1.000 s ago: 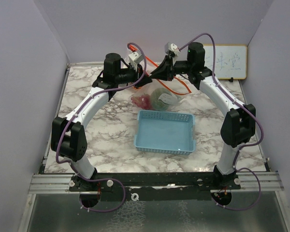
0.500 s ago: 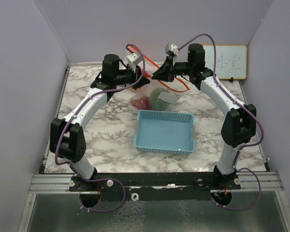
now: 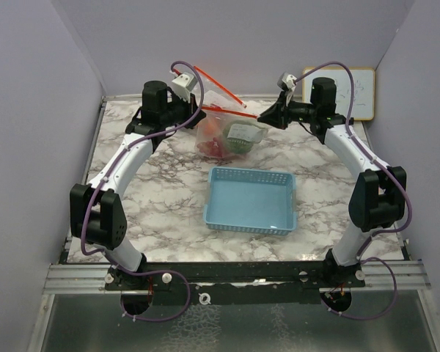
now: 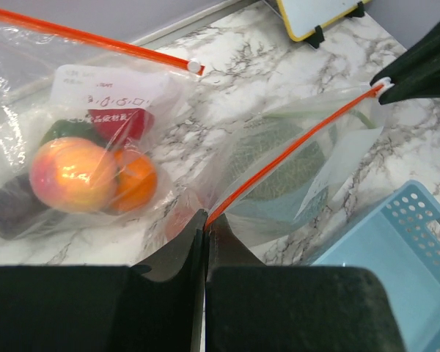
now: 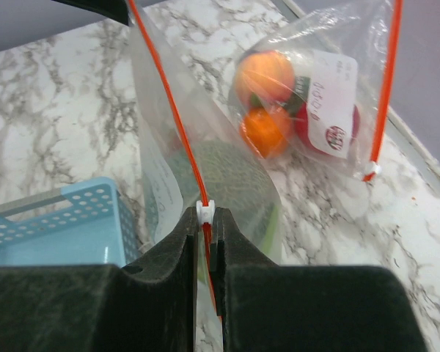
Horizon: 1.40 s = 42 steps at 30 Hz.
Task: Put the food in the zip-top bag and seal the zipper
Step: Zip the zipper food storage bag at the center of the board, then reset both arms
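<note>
A clear zip-top bag (image 3: 227,132) with an orange zipper hangs between my grippers over the back of the table. My left gripper (image 3: 199,110) (image 4: 205,220) is shut on the zipper's left end. My right gripper (image 3: 264,115) (image 5: 207,213) is shut on the zipper at its white slider (image 5: 206,210). The zipper runs taut between them. Inside lie the green netted melon (image 4: 279,165) (image 5: 220,176) and something reddish; a peach (image 4: 72,174), an orange (image 4: 136,180), a red apple (image 4: 128,125) and a dark purple fruit (image 4: 11,209) are in a second bag behind. A second orange strip (image 4: 95,40) with a white tip crosses above the small fruits.
The light-blue basket (image 3: 249,202) sits in front of the bag at mid-table, with nothing in it; it also shows in the left wrist view (image 4: 396,249). A small whiteboard (image 3: 345,92) leans at the back right wall. Walls close in the left, right and back.
My grippers have moved apart, the left one leftward and the right one rightward. The zipper between them is now stretched longer, and the bag sits farther back.
</note>
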Tool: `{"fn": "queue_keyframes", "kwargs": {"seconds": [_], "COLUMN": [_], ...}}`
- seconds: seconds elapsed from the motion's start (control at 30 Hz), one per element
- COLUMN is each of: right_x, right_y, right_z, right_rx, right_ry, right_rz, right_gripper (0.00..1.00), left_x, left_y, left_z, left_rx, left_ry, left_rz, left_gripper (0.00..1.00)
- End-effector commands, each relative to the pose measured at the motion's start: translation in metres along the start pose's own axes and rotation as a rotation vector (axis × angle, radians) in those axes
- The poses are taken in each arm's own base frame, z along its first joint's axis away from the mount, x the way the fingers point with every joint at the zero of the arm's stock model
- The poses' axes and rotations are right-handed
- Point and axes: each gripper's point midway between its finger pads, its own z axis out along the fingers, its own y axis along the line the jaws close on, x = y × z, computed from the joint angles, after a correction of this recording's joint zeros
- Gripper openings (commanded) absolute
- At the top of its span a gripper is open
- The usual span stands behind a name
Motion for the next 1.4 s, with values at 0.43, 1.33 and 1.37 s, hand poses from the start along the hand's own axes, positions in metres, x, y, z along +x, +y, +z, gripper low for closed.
{"fn": "queue_keyframes", "kwargs": {"seconds": [0.43,1.33,1.37], "right_x": [-0.008,-0.05,-0.05], "right_y": [-0.066,-0.084,-0.083], "right_z": [-0.039,-0.087,-0.088], "right_rx": [0.382,0.758,0.758], "right_ry": [-0.015,-0.135,-0.136], "right_rz": [0.166,0.505,0.506], "right_gripper": [0.3,0.99,0.99], "left_x": [-0.031,-0.109,-0.11], "left_y": [0.031,0.044,0.052], "left_z": [-0.018,-0.031,-0.031], "left_rx": [-0.143,0.03,-0.013], "left_ry": [-0.098,-0.338,-0.345], "left_rz": [-0.041,-0.292,-0.322], "left_gripper": [0.0,0.99,0.99]}}
